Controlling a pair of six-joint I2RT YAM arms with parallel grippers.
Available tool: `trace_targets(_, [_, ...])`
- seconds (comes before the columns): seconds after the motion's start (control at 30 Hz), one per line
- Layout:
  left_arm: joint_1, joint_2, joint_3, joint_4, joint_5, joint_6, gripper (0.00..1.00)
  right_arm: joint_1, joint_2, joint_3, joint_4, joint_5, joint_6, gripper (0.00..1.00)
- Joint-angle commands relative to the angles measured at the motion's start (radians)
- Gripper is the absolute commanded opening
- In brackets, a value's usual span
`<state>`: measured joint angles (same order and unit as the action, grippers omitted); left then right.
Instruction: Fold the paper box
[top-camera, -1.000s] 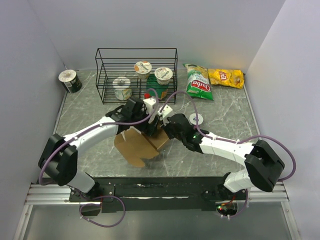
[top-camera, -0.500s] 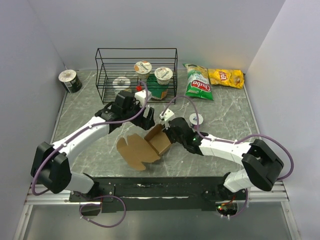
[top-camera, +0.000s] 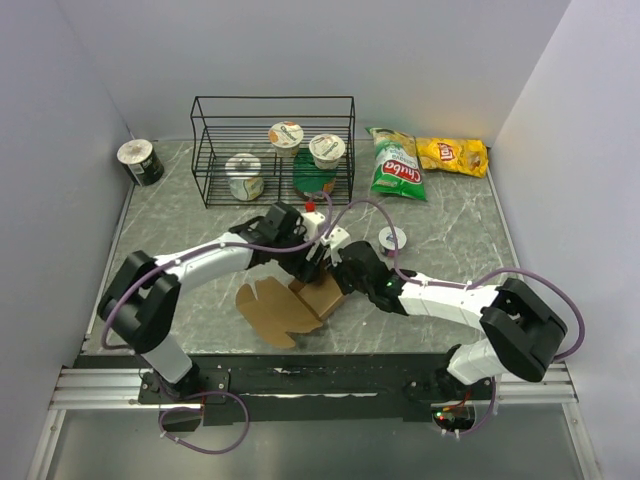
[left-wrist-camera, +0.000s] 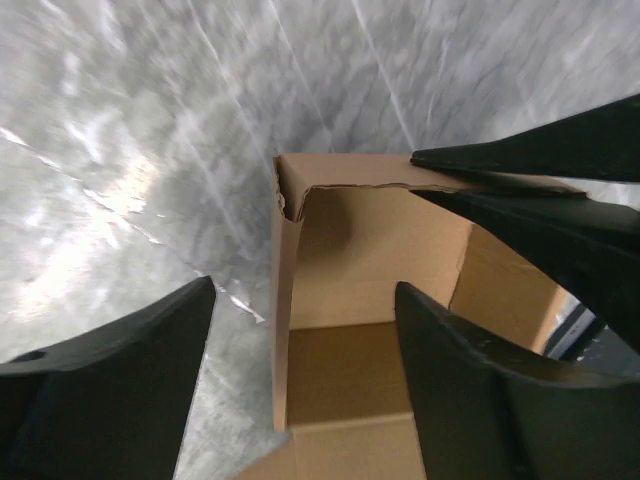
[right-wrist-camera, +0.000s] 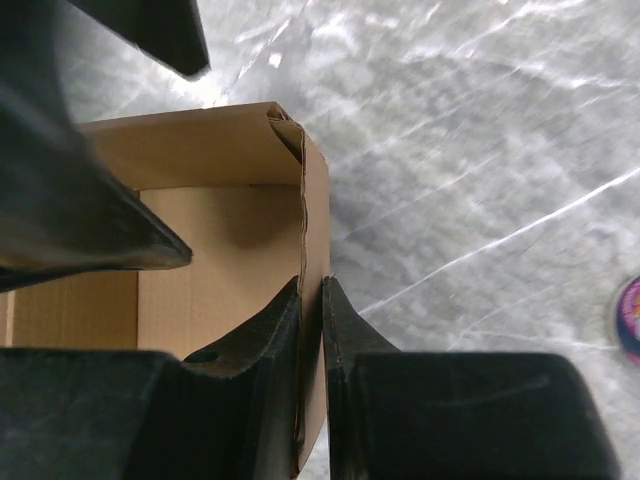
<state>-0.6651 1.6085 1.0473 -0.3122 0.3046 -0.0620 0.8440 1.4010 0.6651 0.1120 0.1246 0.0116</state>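
Matt brown cardboard paper box (left-wrist-camera: 350, 260) on glossy grey marbled table (top-camera: 450, 230); black wire rack (top-camera: 212, 160)

Top camera's perched high behind the arm bases (top-camera: 172, 365), looking down over the whole grey marbled tabletop (top-camera: 450, 225) from well back. Both wrist cameras are in tight, each staring down past its own black fingers (left-wrist-camera: 100, 380) into the plain brown cardboard box (left-wrist-camera: 350, 330) from a different side, and that box is what all three views share
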Motion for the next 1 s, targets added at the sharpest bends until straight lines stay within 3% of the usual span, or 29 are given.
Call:
trace_targets(0.0, [-0.019,0.034,0.011,0.022,-0.054,0.019,0.73,0.010,0.015,-0.021,0.071,-0.029,0.036,0.19])
trace_targets(0.2, [-0.073,0.037,-0.020,0.038,-0.199,0.030,0.53,0.010,0.030,-0.016,0.081,-0.036,0.047,0.19])
trace_targets(0.23, [-0.083,0.037,-0.027,0.044,-0.214,0.028,0.46,0.010,0.035,-0.013,0.084,-0.036,0.050,0.19])
trace_targets(0.37, [-0.093,0.050,-0.029,0.045,-0.231,0.028,0.30,0.010,0.044,-0.012,0.092,-0.045,0.070,0.20])
trace_targets(0.47, [-0.111,0.067,-0.026,0.036,-0.257,0.034,0.15,0.010,0.043,-0.006,0.084,-0.042,0.100,0.28])
trace_targets(0.53, [-0.125,0.070,-0.030,0.035,-0.275,0.040,0.07,0.010,0.026,-0.007,0.077,-0.037,0.123,0.46])
trace_targets(0.6, [-0.129,0.062,-0.039,0.038,-0.291,0.042,0.04,0.006,0.004,-0.016,0.078,-0.039,0.145,0.61])
trace_targets(0.7, [-0.133,0.051,-0.047,0.042,-0.297,0.045,0.01,-0.003,-0.084,-0.053,0.072,-0.043,0.174,0.71])
trace_targets(0.83, [-0.137,0.038,-0.056,0.054,-0.300,0.048,0.01,-0.048,-0.221,-0.114,0.069,-0.075,0.223,0.74])
trace_targets(0.97, [-0.142,0.001,-0.073,0.081,-0.294,0.051,0.01,-0.150,-0.364,-0.202,0.115,-0.143,0.307,0.71])
